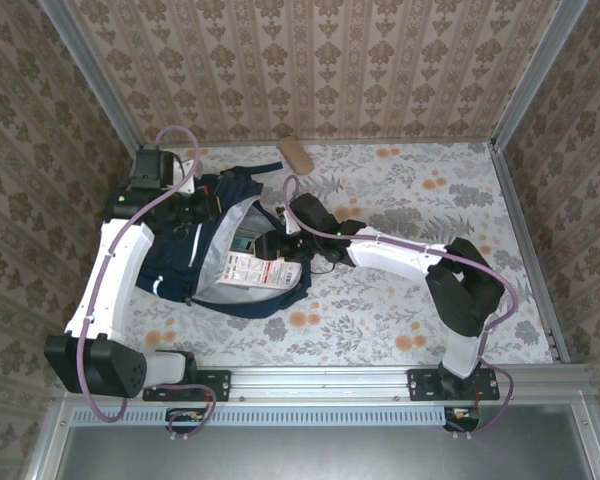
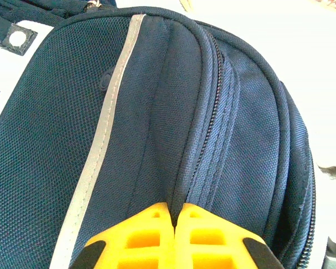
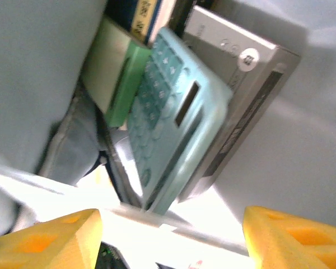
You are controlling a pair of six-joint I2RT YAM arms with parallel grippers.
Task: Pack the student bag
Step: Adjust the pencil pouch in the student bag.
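Note:
The student bag (image 1: 180, 262) is a navy backpack lying left of the table's middle, its mouth gaping toward the right and showing pale grey lining (image 3: 39, 67). My left gripper (image 2: 175, 216) is shut, its yellow fingers pinching a fold of the bag's navy fabric (image 2: 157, 112) beside a zip seam. In the top view this left gripper (image 1: 200, 198) rests on the bag's upper part. My right gripper (image 3: 171, 238) stands open just inside the bag's mouth, also visible from above (image 1: 267, 245). Inside lie a teal calculator (image 3: 173, 123), a green item (image 3: 115, 73) and a silver box (image 3: 241, 95).
A white packet with red print (image 1: 260, 270) lies across the bag's mouth, under my right gripper. A tan block (image 1: 295, 153) sits by the back wall. Patterned walls with metal rails close in the table. The flowered tabletop (image 1: 430, 200) stretches to the right.

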